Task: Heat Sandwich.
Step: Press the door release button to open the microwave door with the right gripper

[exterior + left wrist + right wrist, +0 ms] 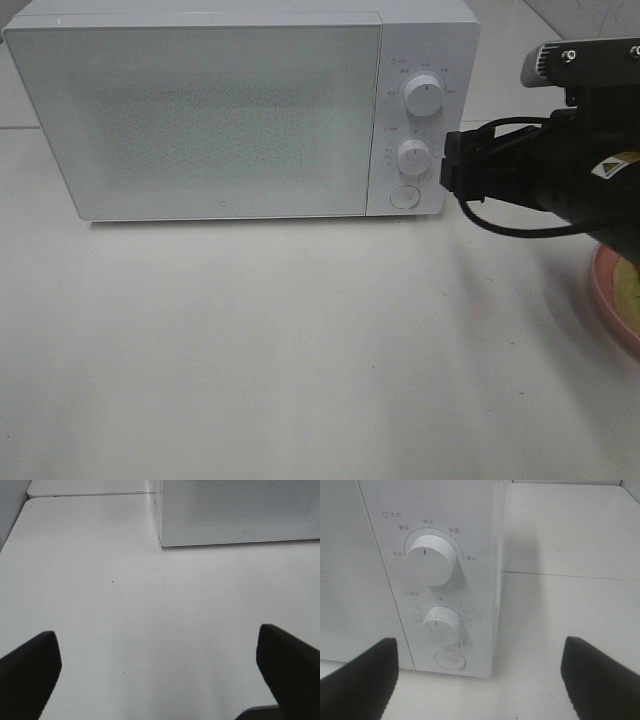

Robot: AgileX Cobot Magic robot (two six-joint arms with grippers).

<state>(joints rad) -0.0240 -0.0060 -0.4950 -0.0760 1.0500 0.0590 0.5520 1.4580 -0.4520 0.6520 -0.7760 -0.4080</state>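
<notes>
your right jaws stand wide and empty facing the lower dial (pixel 440 625) of the closed microwave (pixel 200 110), while your left jaws gape empty over the worktop (pixel 150 605).

Sandwich (pixel 630 285): only a sliver in view, far right edge of frame, approx mid-height. Pale yellow-green patch lying on pink plate (pixel 604 300). Rest hidden behind black arm (pixel 585 160) or cut off by frame edge. Layers, shape, tilt: can't tell.
</notes>
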